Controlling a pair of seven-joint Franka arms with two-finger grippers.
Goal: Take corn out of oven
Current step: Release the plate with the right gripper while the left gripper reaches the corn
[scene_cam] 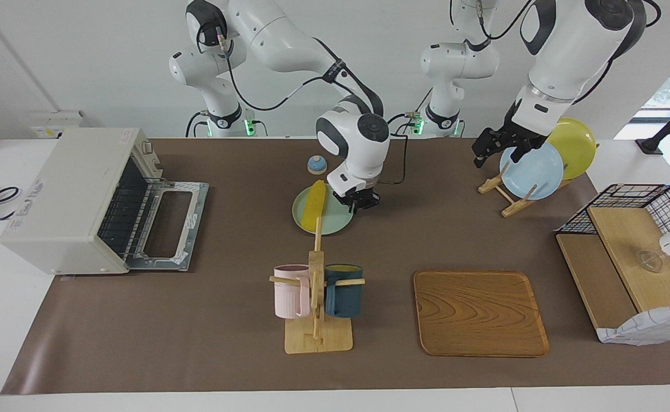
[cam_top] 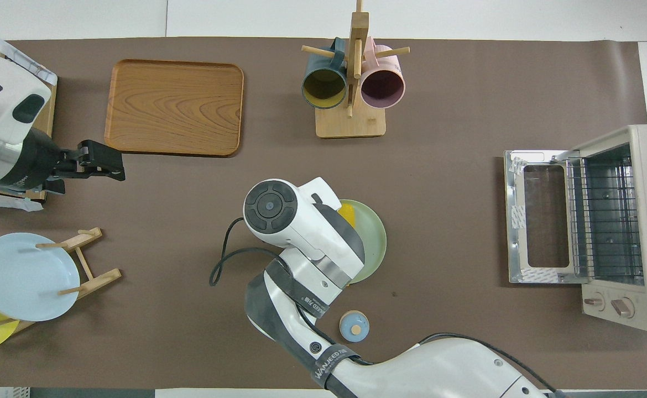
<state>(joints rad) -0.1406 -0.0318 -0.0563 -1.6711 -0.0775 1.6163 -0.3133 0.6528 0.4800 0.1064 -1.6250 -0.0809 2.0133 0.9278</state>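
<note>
Right claw (scene_cam: 362, 201) sits low at the rim of the green plate (scene_cam: 338, 216), on the side toward the left arm's end of the counter (scene_cam: 197, 332). Whether it is open, closed or pinching that rim I cannot tell, since the wrist hides it from above and the slant view does not settle it. Left claw (scene_cam: 491, 150) hangs spread wide and empty in the air by the plate rack (scene_cam: 507, 195); that arm waits. Oven (scene_cam: 71, 200) stands at the right arm's end of the counter, its door (scene_cam: 169, 226) dropped flat and its wire rack (cam_top: 605, 221) bare, so the chamber looks emptied. Wooden tray (scene_cam: 478, 312) lies toward the left arm's end, farther from the robots than the plate, with nothing on it. Mug stand (scene_cam: 316, 297) stands beside the tray and carries a pink and a dark blue mug. It is just farther from the robots than the plate, and its post crosses the plate's edge in the facing view. Corn (scene_cam: 314, 205) lies lengthwise on the green plate near mid-counter, well apart from the oven. The plate keeps the cob from rolling. Judgement: the removal itself looks done, but the low claw at the rim leaves open whether the plate is still being handled. Blue knobbed lid (scene_cam: 316, 165), the smallest item, sits nearer to the robots than the plate and is not touching it.
</note>
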